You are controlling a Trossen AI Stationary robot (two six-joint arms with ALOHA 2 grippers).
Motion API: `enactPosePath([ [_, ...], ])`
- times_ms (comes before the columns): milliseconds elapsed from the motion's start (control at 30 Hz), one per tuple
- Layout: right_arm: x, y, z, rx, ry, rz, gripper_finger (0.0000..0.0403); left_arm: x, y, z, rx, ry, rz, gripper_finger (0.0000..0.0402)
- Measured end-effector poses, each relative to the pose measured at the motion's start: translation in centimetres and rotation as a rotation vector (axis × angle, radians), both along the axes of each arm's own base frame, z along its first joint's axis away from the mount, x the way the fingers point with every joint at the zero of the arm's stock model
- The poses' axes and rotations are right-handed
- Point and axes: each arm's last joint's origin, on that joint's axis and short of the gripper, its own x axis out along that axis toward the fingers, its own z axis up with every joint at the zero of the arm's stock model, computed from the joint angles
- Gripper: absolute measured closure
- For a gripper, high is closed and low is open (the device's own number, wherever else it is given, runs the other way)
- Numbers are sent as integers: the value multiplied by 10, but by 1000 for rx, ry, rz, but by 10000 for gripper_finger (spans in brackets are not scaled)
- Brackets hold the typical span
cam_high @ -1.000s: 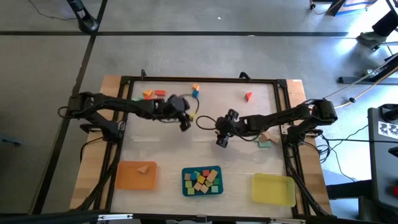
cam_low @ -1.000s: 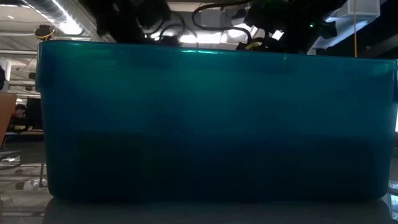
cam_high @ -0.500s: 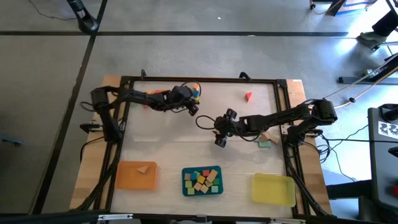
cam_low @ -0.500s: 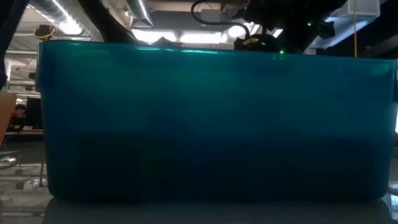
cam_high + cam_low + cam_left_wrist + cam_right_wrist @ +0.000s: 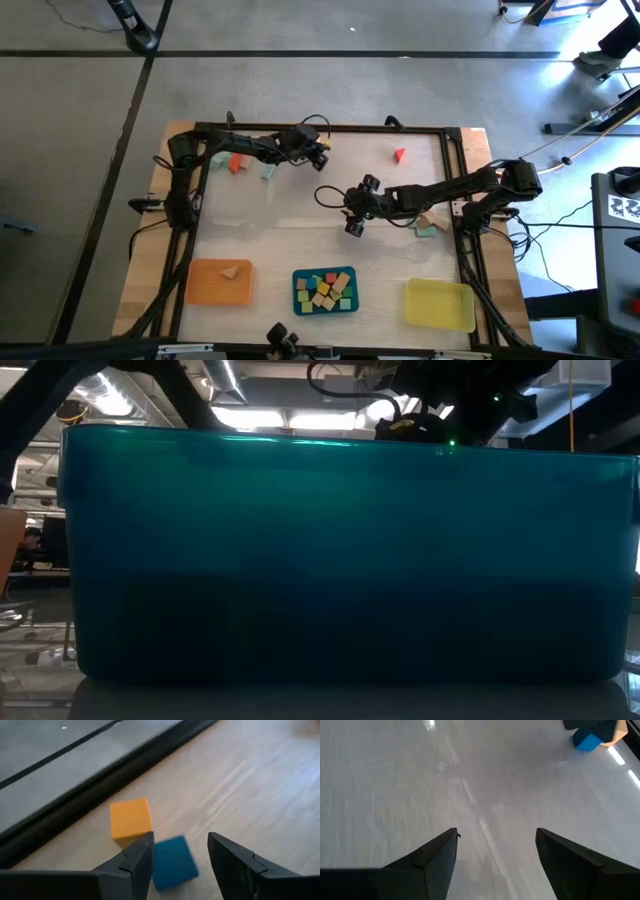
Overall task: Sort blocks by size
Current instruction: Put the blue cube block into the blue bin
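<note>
Left gripper (image 5: pixel 177 865), fingers spread, hovers over a blue block (image 5: pixel 173 862); teal tray (image 5: pixel 297 288) holds many, several remain scattered.

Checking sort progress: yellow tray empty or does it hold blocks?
Empty. In the high view the yellow tray shows only bare yellow floor, while the teal tray holds a cluster of blocks and the orange tray holds one.

A grey concrete floor (image 5: pixel 300 70) crossed by dark seam lines surrounds the pale wooden table (image 5: pixel 300 230). Bright ceiling strip lights (image 5: pixel 225 380) and exposed ducts hang overhead.
</note>
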Motion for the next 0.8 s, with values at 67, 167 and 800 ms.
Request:
enactPosePath([
  [67, 0, 0, 0, 0, 5, 0, 136, 1, 3, -5, 8, 10, 12, 230],
  [167, 0, 0, 0, 0, 5, 0, 136, 0, 3, -8, -1, 26, 19, 230],
  [800, 0, 0, -1, 8, 6, 7, 136, -5, -15, 28, 4, 22, -23, 230],
])
